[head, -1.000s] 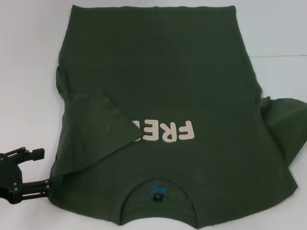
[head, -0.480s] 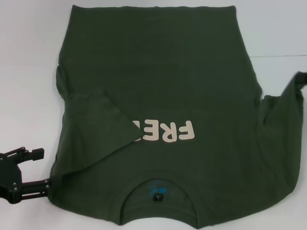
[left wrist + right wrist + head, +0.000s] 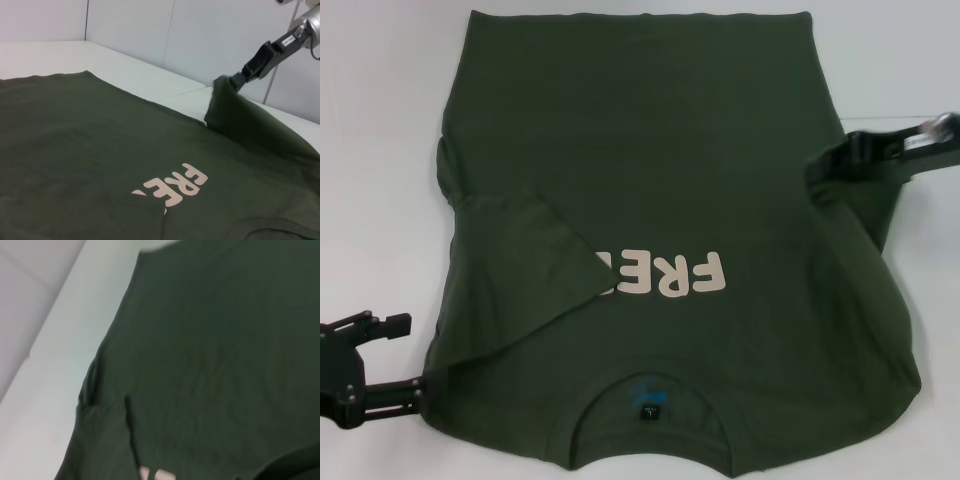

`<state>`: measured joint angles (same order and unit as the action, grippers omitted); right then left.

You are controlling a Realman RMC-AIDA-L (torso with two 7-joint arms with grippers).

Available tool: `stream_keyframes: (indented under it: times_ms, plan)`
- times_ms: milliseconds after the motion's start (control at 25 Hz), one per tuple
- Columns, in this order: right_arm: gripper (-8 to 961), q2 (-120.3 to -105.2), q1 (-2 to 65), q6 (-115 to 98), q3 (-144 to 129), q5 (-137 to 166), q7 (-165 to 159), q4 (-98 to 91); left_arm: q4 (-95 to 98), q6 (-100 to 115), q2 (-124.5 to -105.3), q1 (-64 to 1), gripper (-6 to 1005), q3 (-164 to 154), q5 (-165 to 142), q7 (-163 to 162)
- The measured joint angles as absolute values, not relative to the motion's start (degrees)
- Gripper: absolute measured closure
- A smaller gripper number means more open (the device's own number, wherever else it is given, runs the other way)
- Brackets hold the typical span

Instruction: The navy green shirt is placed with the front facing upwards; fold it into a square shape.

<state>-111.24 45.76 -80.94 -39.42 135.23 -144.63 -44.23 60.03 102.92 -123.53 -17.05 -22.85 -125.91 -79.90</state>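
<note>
We see the navy green shirt (image 3: 660,180) spread front-up over most of the white bench (image 3: 370,120), its round collar (image 3: 650,415) nearest the robot and its hem at the far edge, so its long axis runs straight away from the robot and the cream "FREE!" lettering (image 3: 665,273) reads upside down from the head view. We judge the fold to be at an early stage: the left sleeve (image 3: 525,270) already lies turned in across the chest, covering part of the lettering, while the right sleeve (image 3: 855,195) is lifted and only partly carried inward; the body folds remain. The right gripper (image 3: 820,168) has its jaws pinched on that sleeve's edge, above the shirt's right side. The left gripper (image 3: 382,352) sits low at the shirt's near left corner, jaws spread apart and holding nothing.
</note>
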Motion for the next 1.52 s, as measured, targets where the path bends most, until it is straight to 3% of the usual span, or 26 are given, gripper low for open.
stream_keyframes:
  times_ms: [600,880,1200,1520]
  plan:
    - [939,-116.08,48.37,-73.23,-48.99,135.24,-143.67,-40.53,60.03,103.16,-123.66,-16.69,96,-22.85,-125.86,-80.05]
    - [938,-117.39,48.79,-70.72,-49.33,135.07,-142.71,-39.4,59.52,103.06,-123.7,-16.7,97,-22.85,-125.82,-80.07]
    - [785,-117.68,47.96,-69.97,-48.8,134.77,-142.83,-39.37,58.15,102.92,-123.49,-17.11,96,-22.93,-125.93,-80.03]
    - [615,-116.26,43.9,-70.84,-46.63,123.39,-135.99,-39.6,57.76,102.82,-123.45,-17.1,97,-22.79,-125.61,-80.71]
